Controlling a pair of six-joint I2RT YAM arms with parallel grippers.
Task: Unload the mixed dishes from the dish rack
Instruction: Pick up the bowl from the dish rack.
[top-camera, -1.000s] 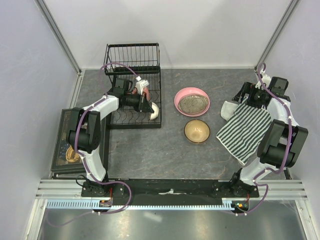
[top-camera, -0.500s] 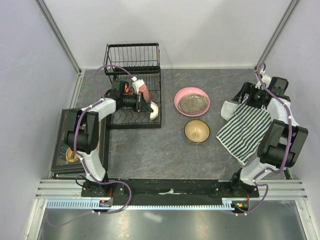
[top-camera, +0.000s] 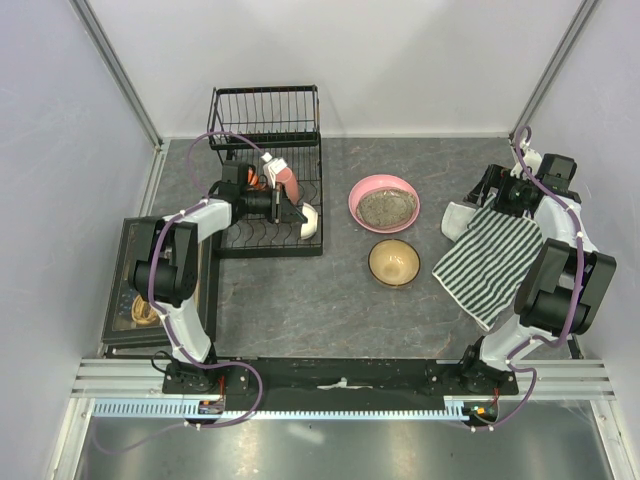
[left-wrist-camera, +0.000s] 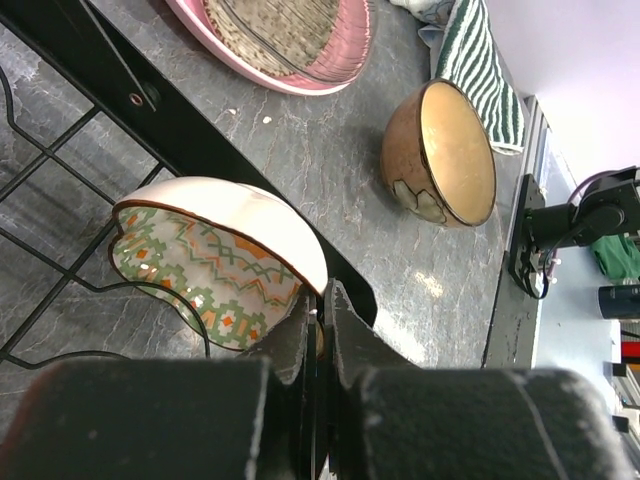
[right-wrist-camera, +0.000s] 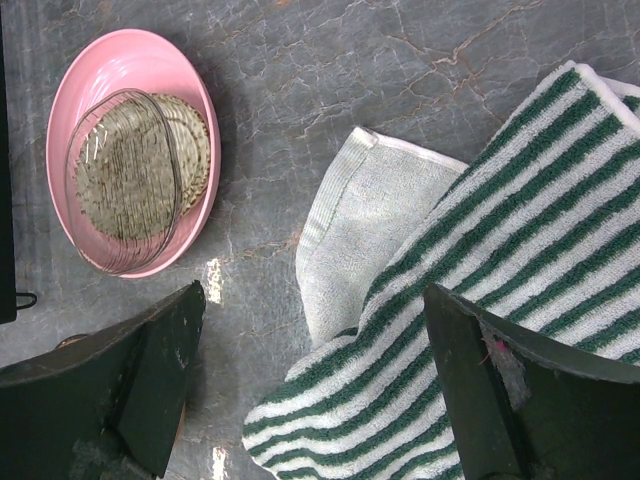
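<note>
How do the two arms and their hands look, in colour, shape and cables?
Both arms are alike: the left arm and the right arm have white rounded links between bulky black joints. A purple cable loops along each one. The left hand and the right hand have two flat, dark fingers each. No markings are readable.

The left arm (top-camera: 190, 215) rises from its base, folds at the elbow and runs its forearm out level toward the right. The left gripper (left-wrist-camera: 320, 300) has its jaws pressed tight together. The right arm (top-camera: 560, 285) stands bent at the far right side, its wrist turned inward. The right gripper (right-wrist-camera: 312, 292) faces downward with its fingers (right-wrist-camera: 160, 360) spread wide apart.
</note>
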